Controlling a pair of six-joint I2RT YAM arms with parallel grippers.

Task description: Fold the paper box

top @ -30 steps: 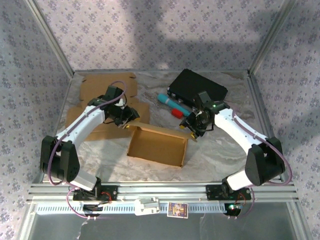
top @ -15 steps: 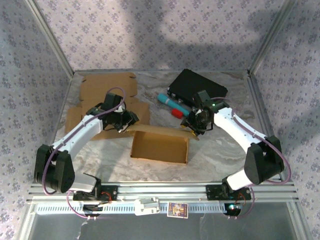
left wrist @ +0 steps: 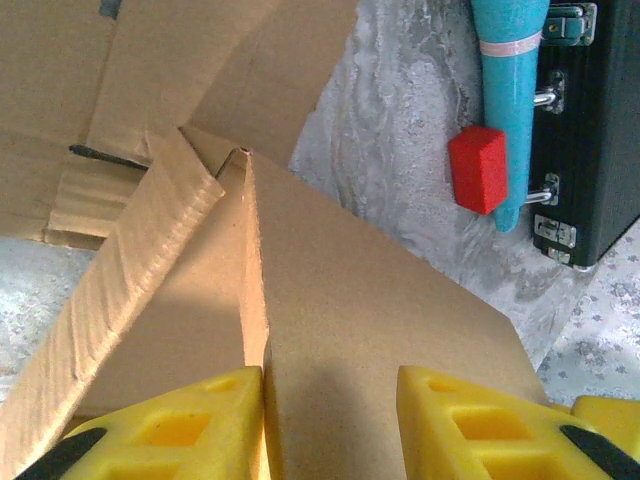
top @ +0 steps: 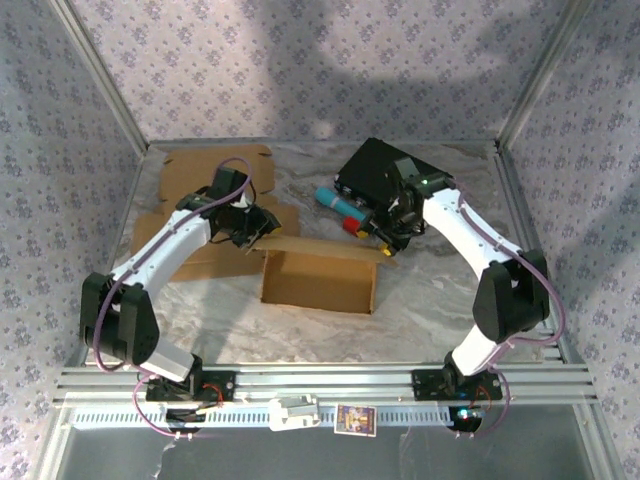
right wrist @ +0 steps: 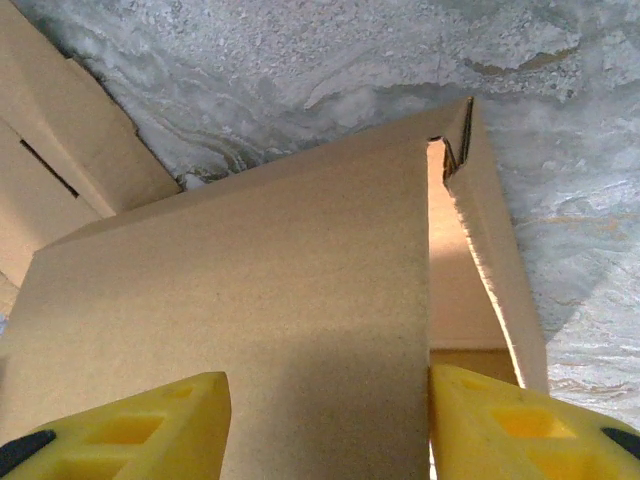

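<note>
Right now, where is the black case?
In the top view, the black case sits at the back right of the table, with the teal tool lying along its left side and the paper box nearer the arms.

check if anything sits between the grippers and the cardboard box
Nothing visible does. The left gripper and right gripper each have the rear panel of the cardboard box between their open yellow fingers. The teal tool lies beyond the box, beside the black case, clear of both.

The black case [left wrist: 600, 120] is running off the left wrist view's right edge. The paper box [top: 320, 285] is raising a flap [right wrist: 250, 300] that is probably hiding its inside from the right wrist camera.
</note>
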